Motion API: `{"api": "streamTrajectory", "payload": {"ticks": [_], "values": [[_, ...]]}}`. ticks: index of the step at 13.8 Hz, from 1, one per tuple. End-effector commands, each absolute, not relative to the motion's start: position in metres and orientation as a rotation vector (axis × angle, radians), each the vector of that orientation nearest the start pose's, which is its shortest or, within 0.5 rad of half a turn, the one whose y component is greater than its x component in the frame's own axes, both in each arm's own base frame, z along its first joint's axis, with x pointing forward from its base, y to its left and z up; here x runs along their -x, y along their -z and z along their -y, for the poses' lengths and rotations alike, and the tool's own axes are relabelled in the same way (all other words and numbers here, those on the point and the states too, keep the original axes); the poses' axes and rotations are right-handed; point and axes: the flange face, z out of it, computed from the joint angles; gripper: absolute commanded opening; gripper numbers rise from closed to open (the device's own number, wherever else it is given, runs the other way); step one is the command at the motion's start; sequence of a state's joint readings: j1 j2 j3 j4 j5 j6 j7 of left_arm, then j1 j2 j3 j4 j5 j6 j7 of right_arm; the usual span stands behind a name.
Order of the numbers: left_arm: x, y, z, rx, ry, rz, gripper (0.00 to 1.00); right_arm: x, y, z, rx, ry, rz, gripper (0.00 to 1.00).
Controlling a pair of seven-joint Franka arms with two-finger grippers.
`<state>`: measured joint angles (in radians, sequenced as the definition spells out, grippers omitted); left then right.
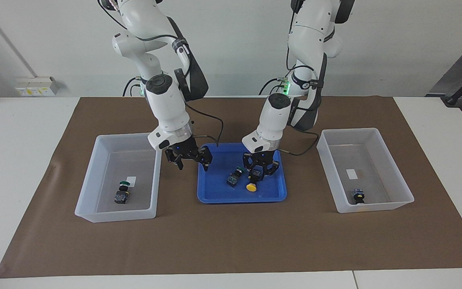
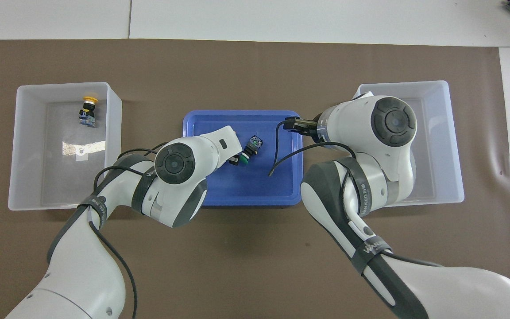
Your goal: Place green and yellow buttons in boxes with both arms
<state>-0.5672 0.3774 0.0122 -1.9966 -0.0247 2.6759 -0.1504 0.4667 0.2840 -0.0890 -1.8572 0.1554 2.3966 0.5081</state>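
A shallow blue rectangular plastic tray (image 1: 281,192) (image 2: 197,195) sits at the centre of a brown rectangular mat (image 1: 231,241) (image 2: 246,66). The mat covers most of a white table (image 1: 22,120) (image 2: 281,17). A white wall socket box (image 1: 36,85) is mounted by the table's edge.

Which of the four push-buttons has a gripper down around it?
The yellow button in the blue tray: the left gripper is down around its black body. The other three buttons have no gripper on them.
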Motion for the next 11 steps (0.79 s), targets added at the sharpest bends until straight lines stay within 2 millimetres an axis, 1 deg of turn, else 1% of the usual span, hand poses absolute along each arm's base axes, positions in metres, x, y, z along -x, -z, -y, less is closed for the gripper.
{"api": "streamTrajectory", "payload": {"ticks": [1, 3, 5, 6, 7, 8, 9, 10, 11], "values": [[-0.549, -0.310, 0.327, 3.161, 0.477, -0.573, 0.00, -0.600, -0.383, -0.260, 2.893, 0.309, -0.338, 1.00], [-0.556, -0.340, 0.308, 3.167, 0.505, -0.527, 0.00, -0.598, -0.382, -0.270, 2.885, 0.323, -0.317, 1.00], [-0.559, -0.371, 0.280, 3.168, 0.432, -0.461, 0.00, -0.598, -0.380, -0.276, 2.875, 0.344, -0.304, 1.00], [-0.563, -0.387, 0.259, 3.168, 0.412, -0.419, 0.00, -0.596, -0.375, -0.292, 2.854, 0.355, -0.289, 1.00], [-0.570, -0.401, 0.237, 3.168, 0.435, -0.380, 0.00, -0.595, -0.371, -0.306, 2.828, 0.366, -0.288, 1.00], [-0.575, -0.410, 0.221, 3.161, 0.462, -0.381, 0.00, -0.592, -0.361, -0.323, 2.819, 0.367, -0.285, 1.00], [-0.582, -0.417, 0.202, 3.149, 0.483, -0.387, 0.00, -0.593, -0.355, -0.336, 2.808, 0.373, -0.299, 1.00], [-0.589, -0.423, 0.180, 3.137, 0.505, -0.383, 0.00, -0.596, -0.345, -0.343, 2.809, 0.368, -0.320, 1.00], [-0.597, -0.429, 0.161, 3.126, 0.532, -0.374, 0.00, -0.596, -0.331, -0.350, 2.824, 0.356, -0.317, 1.00]]}}
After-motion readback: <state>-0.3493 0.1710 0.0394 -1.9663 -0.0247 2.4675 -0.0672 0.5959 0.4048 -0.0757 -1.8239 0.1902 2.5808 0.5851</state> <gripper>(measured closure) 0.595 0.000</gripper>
